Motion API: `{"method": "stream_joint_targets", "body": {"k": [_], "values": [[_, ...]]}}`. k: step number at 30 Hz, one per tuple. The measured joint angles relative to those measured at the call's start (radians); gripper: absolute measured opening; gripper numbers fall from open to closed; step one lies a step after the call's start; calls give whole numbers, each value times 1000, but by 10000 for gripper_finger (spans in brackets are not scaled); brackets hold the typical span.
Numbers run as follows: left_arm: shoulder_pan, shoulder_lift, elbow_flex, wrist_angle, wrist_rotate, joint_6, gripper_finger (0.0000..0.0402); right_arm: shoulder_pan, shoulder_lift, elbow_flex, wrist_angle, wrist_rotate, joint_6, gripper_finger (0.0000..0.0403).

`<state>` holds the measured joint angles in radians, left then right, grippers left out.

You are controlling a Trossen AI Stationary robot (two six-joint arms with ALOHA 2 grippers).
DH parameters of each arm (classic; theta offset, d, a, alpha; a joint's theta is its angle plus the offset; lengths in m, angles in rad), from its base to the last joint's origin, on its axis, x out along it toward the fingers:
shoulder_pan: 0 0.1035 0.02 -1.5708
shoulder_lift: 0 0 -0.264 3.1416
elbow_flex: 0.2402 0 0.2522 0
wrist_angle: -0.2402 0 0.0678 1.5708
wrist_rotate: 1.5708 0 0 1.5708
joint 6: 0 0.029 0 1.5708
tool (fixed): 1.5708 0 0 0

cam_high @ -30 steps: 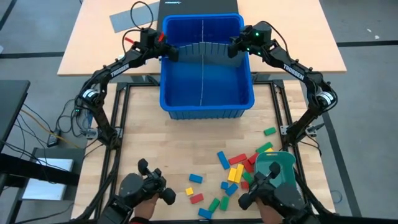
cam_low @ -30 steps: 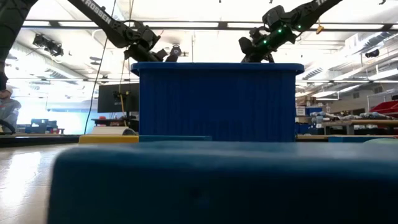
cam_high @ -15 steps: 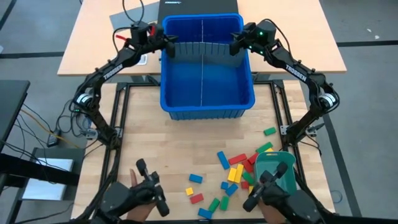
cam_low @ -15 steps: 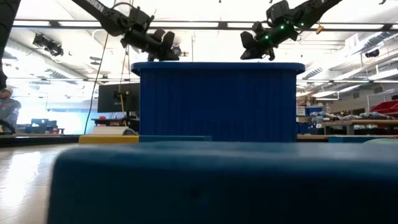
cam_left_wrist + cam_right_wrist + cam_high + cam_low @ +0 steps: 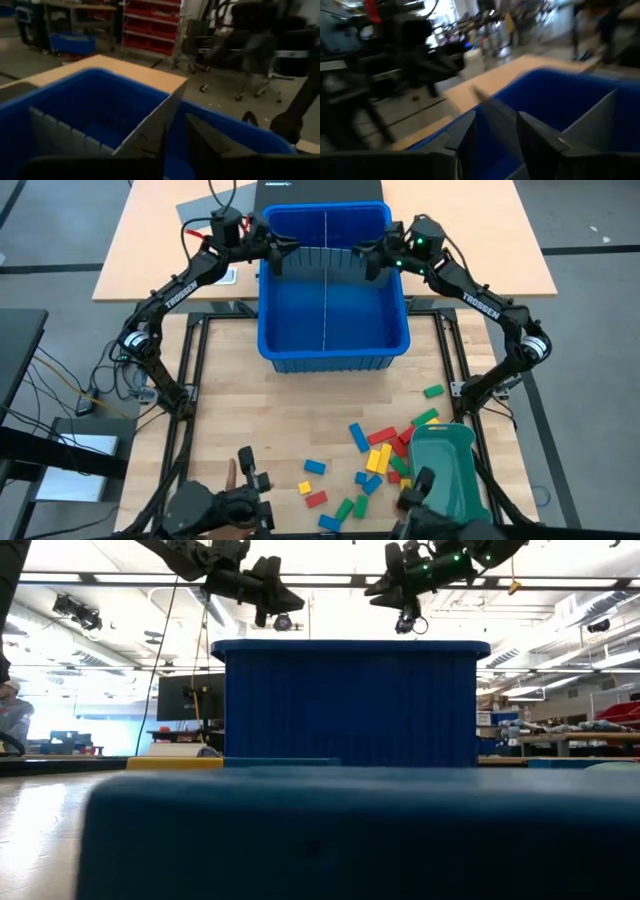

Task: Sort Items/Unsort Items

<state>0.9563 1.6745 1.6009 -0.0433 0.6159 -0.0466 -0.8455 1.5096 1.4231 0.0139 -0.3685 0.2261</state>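
Both grippers have let go of the divider and lifted above the bin: left gripper and right gripper part open, empty; blocks lie well below on the table, still unsorted

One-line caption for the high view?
Both grippers, left and right, hover over the blue bin; blocks lie scattered below.

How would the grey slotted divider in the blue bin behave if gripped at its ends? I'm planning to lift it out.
The grey divider looks thin and sheet-like, so it probably flexes. It spans the blue bin wall to wall, likely light, and a crossing sheet may snag it.
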Motion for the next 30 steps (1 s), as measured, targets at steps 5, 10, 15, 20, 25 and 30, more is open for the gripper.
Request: {"method": "stream_joint_targets", "body": {"k": [5, 10, 15, 20, 25, 30], "values": [[-3, 0, 0, -16, -32, 3, 51, 111, 0, 0, -112, 137, 7, 118], [-1, 0, 1, -13, -72, -14, 31, 191, 12, 0, -194, 287, 65, 114], [-1, 0, 2, -32, -73, -10, 13, 214, 44, 1, -197, 397, 134, 130], [5, 0, 2, -81, -74, -7, 8, 216, 100, 2, -190, 437, 192, 159], [7, 0, 0, -139, -110, -7, 8, 221, 170, 2, -167, 458, 241, 192], [7, 0, -1, -164, -121, -4, 8, 224, 225, 2, -66, 463, 253, 215]]}}
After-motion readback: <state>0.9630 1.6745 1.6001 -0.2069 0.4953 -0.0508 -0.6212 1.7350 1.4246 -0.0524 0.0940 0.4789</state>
